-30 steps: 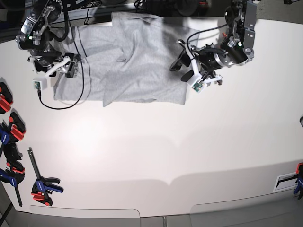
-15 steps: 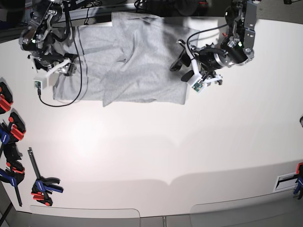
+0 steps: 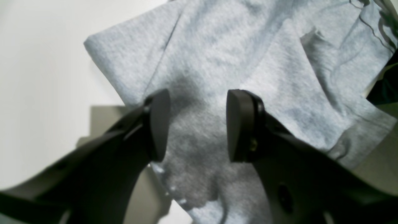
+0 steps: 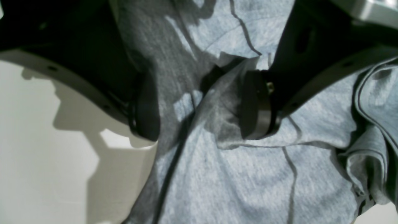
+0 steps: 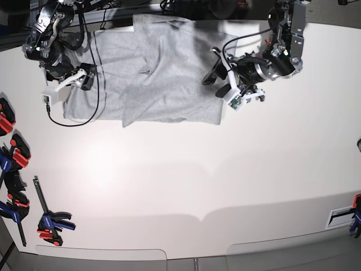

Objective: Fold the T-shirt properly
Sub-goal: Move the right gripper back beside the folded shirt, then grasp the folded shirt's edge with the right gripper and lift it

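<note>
Up close, the left gripper [image 3: 198, 126] stands with its two dark jaws well apart and nothing between them; grey cloth shows through the gap, lying below the pads rather than pinched. Just beyond its tips the T-shirt [image 3: 217, 71] ends in a corner, and past that corner, on the side of the left-hand pad, lies bare white table [image 3: 37, 77]. A straight seam runs away from that pad toward the far hem. On the other side of the jaws the cloth goes on, creased, to a folded flap and a ragged edge.

The right gripper [image 4: 199, 109] is also spread wide and grips nothing. A raised ridge of cloth stands up in the gap, close against the pad [image 4: 252, 105] on the right of that view; whether it touches the pad cannot be told. Outside the opposite pad the shirt's edge falls away to open table, while beyond the near pad the fabric bunches into a hemmed roll.

From the base view, the shirt [image 5: 163, 73] lies spread near the far edge of the table [image 5: 186, 186], the two grippers [image 5: 228, 79] [image 5: 76, 79] at its opposite side edges. A black cable [image 5: 84, 113] loops over the cloth by the right arm. All the near half of the table is open; clamps [image 5: 53, 223] lie only along its side edge.
</note>
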Available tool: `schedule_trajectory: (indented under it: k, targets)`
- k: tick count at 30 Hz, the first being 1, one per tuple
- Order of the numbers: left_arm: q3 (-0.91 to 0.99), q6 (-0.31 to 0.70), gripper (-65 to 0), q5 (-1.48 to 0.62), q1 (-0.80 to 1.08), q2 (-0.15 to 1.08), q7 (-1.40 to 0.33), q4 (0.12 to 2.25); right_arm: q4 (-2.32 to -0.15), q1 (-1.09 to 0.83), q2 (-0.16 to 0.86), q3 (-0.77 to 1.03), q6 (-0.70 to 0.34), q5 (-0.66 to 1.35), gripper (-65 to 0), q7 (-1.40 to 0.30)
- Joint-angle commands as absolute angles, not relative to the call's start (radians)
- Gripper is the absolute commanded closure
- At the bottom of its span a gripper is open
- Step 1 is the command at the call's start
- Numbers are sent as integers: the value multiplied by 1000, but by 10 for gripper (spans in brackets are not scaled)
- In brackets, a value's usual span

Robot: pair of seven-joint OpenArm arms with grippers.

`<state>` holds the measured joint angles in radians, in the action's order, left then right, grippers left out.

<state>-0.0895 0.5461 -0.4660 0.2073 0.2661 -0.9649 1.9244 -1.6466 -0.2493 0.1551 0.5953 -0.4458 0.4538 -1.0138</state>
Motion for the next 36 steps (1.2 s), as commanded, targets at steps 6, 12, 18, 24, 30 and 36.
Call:
schedule_trajectory:
  k: [6,12,18,24,30,36]
  targets:
    - [-86,545,-271,-480,199,270,-941,1943,-1655,-247,163,596,-450,530,-394,-1027]
    - [-86,539,-271,-480,199,270,-941,1943,-1655,-247,163,595,-499,561,-347,-1033]
    - [-85,496,-270,-489,196,274,-942,1944,-1655,-246,163,595,-516,562,0,-1016]
    - [-5,496,-173,-488,194,342,-941,1945,-1655,-246,167,595,-548,557,0,-955]
    - [122,485,0,-490,204,384,-943,1935,-1655,-229,200,595,-595,553,0,-951]
    - [127,485,0,-501,235,383,-875,1752,-1655,-167,215,596,-594,550,0,-991]
